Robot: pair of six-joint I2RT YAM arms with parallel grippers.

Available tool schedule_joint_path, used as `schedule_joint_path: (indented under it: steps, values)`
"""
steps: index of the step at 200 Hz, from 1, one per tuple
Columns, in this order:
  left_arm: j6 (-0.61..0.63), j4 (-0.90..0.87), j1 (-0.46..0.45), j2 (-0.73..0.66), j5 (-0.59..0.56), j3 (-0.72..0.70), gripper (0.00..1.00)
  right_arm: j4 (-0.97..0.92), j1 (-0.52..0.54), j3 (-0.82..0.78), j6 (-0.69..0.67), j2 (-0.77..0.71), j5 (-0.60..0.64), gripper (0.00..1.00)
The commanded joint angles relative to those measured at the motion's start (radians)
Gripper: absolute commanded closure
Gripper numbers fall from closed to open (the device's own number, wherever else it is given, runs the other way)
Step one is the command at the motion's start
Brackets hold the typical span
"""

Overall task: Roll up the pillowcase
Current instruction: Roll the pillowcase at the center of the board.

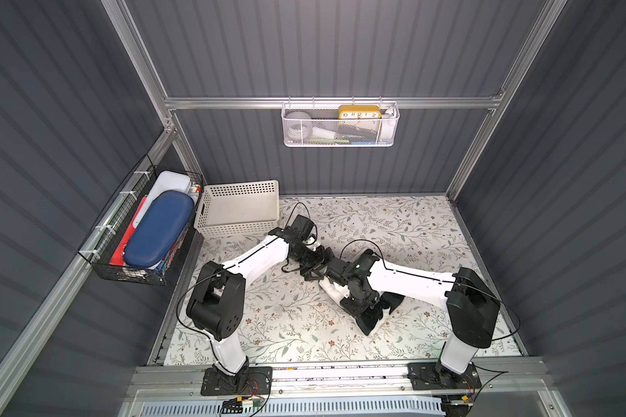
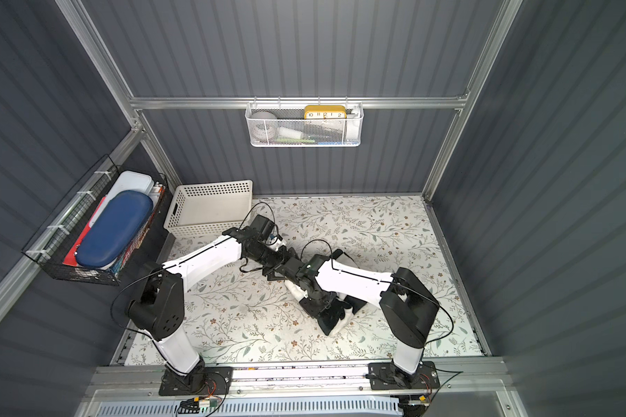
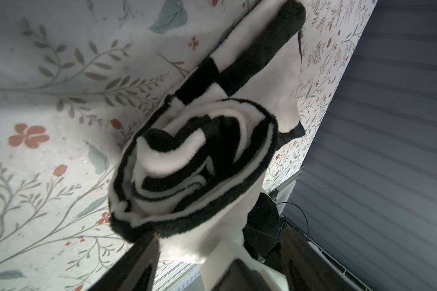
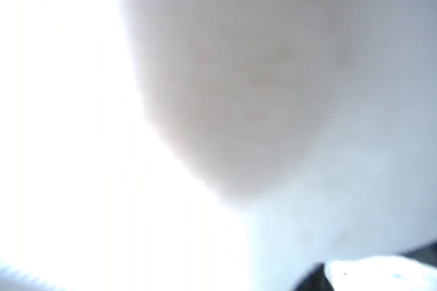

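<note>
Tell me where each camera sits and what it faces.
Both top views: overhead by the arm bases, looking down on the table, left arm, right arm, pillowcase.
Left wrist: on the left arm, facing the pillowcase's rolled end; pincer fingers at the edge.
Right wrist: only pale blur up close.
Shared: pillowcase, top and left wrist.

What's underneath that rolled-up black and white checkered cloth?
The pillowcase lies on the floral table cover, which shows on either side of it. Anything directly beneath the roll is hidden by the cloth itself.
</note>
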Motion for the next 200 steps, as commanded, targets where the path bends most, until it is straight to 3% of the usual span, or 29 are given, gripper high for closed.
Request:
schedule_joint_path:
  steps: [1,30,48,111,142,200]
  values:
    - [-0.001,-0.001,0.0,-0.039,-0.006,-0.03,0.2,0.025,-0.048,-0.033,-0.006,-0.02,-0.297,0.62]
    - [-0.012,-0.001,0.0,-0.076,-0.005,-0.05,0.2,0.074,-0.158,-0.091,0.042,-0.03,-0.448,0.61]
    - [-0.014,-0.023,0.0,-0.093,-0.03,-0.039,0.2,0.06,-0.217,-0.116,0.052,-0.036,-0.427,0.61]
    - [0.001,-0.047,0.0,-0.079,-0.048,0.027,0.19,0.052,-0.263,-0.153,0.13,-0.128,-0.252,0.54]
    - [-0.001,-0.03,0.0,-0.068,-0.051,0.065,0.19,0.032,-0.282,-0.125,0.129,-0.188,-0.102,0.49]
    - [-0.015,-0.002,-0.012,-0.078,-0.028,0.078,0.19,-0.03,-0.305,-0.081,0.105,-0.14,0.083,0.47]
